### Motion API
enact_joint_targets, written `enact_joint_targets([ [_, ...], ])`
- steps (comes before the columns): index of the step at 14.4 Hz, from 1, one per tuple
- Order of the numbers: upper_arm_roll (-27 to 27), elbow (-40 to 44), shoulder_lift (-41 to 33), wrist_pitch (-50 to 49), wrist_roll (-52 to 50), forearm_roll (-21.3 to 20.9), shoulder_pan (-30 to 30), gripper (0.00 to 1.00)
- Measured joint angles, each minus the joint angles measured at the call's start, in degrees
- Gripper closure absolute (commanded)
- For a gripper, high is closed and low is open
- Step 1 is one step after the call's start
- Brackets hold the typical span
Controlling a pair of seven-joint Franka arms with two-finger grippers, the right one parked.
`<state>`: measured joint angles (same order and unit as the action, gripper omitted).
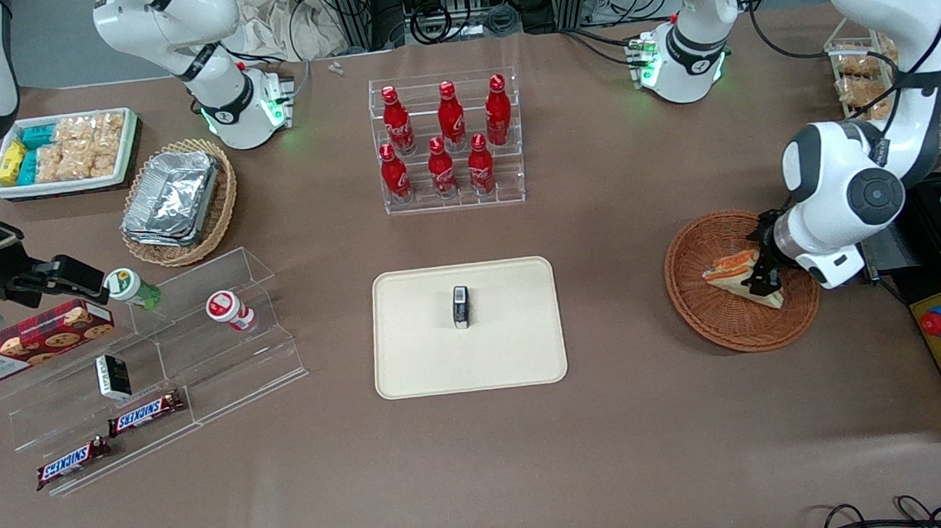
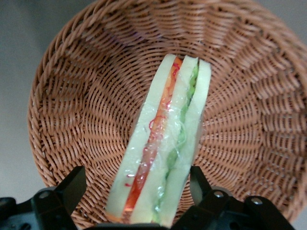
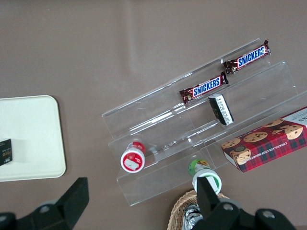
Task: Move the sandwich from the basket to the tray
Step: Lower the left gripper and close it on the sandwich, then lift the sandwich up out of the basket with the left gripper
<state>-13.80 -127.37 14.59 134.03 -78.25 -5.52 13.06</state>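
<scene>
Step in hand: the grasp. The gripper (image 1: 763,275) is still above the basket (image 1: 710,313), toward the working arm's end of the surface (image 1: 655,417), with the sandwich (image 2: 165,158) below its fingers (image 2: 67,189). In the wrist view one finger stands clear of the bread with a gap showing, and the other sits just beside the opposite crust; whether that one touches I cannot tell. I read the fingers as open, above the wedge, not yet clamped.

Sandwich lies in the basket, resting on the weave, narrow cut face up toward the wrist camera. Not lifted, as far as I can judge.

Next move, as I judge it: come down, close across the two bread faces, lift straight up clear of the basket rim, carry toward the tray (image 1: 411,359) at mid-surface. A small dark packet (image 1: 461,306) already stands on the tray; the set-down should go on bare tray beside it.

Materials:
- Sandwich: soft white bread, orange-red and green filling bands, glossy clear wrap. Likely compressible and slippery; gentle squeeze advised.
- Basket: round, shallow, reddish-brown wicker, ribs radiating from centre, sloped wall.
- Tray: flat cream-beige rectangle, rounded corners, low rim, smooth matte look.
- Surface: dull brown covering.
</scene>
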Motion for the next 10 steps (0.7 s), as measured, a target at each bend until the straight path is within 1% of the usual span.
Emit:
enact_joint_targets([
  [1, -0.01, -0.1, 0.5, 0.39, 0.08, 0.01, 0.0, 0.12],
  [2, -0.02, -0.11, 0.91, 0.61, 0.16, 0.0, 0.0, 0.31],
  [4, -0.03, -0.11, 1.41, 0.93, 0.39, -0.03, -0.01, 0.85],
  [5, -0.05, -0.1, 1.44, 1.24, 0.57, -0.19, -0.02, 1.0],
  [8, -0.26, 0.14, 1.41, 1.43, 0.8, -2.36, -0.07, 1.0],
  [10, -0.38, 0.36, 1.28, 1.41, 0.84, -2.82, -0.1, 1.0],
])
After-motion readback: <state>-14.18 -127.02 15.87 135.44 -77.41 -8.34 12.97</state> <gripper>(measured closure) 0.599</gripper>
